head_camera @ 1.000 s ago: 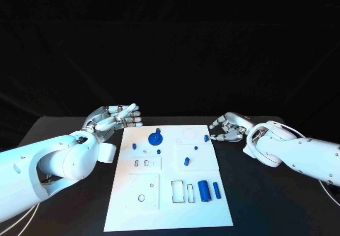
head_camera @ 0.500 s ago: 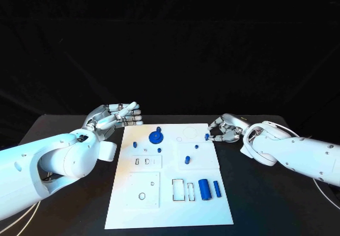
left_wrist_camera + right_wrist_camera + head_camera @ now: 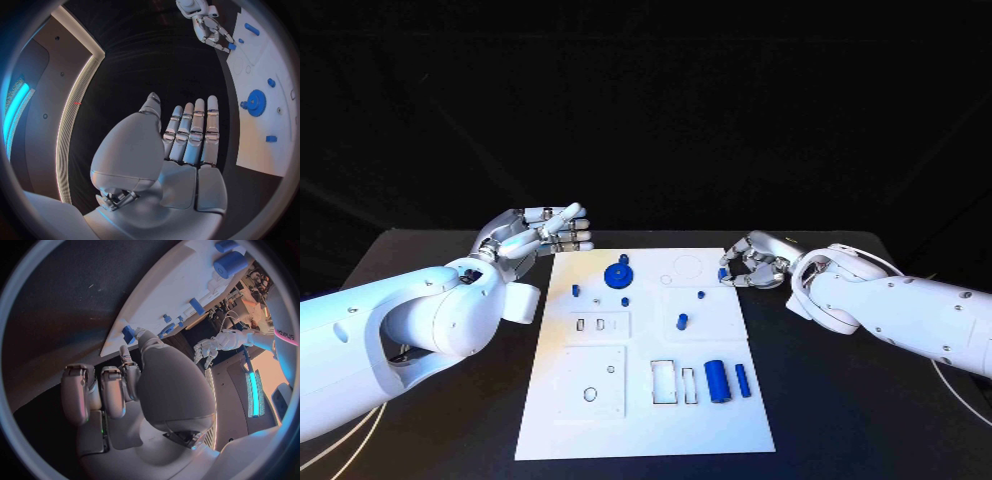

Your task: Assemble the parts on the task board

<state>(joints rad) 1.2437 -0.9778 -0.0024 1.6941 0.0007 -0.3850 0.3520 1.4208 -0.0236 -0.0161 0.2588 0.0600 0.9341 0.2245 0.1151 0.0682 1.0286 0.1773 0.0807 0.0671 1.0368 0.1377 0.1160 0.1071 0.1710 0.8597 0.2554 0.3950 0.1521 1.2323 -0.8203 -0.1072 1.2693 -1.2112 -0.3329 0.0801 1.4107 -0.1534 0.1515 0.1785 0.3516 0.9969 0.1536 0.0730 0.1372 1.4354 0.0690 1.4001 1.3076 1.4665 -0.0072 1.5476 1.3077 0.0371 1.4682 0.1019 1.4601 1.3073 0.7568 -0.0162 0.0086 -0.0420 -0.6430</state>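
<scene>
— Head view first, reading from the left: the left hand (image 3: 535, 233) hangs off the task board's (image 3: 642, 420) far left corner, fingers straight and together, palm sideways, holding nothing. It touches no part.

— And on the board itself?

— A blue gear (image 3: 617, 275) stands near the far end, with small blue pegs around it; a fat blue cylinder (image 3: 715, 382) and a thinner blue bar (image 3: 743, 381) lie near the right edge, beside two rectangular slots (image 3: 674, 385).

— So which step is this?

— A pick-up at the right edge, I'd say. The right hand (image 3: 751, 263) is curled at the board's far right rim, fingertips on a small blue part (image 3: 723, 273). From its own wrist camera the thumb and a finger meet that small blue part (image 3: 129, 334) at the board's edge.

— Is it gripped?

— I can't tell whether it's properly pinched or merely touched.

— Next move?

— In my judgement, closing firmly on the piece and lifting it straight, then carrying it to its seat. It's tiny, so it could slip off the rim.
</scene>
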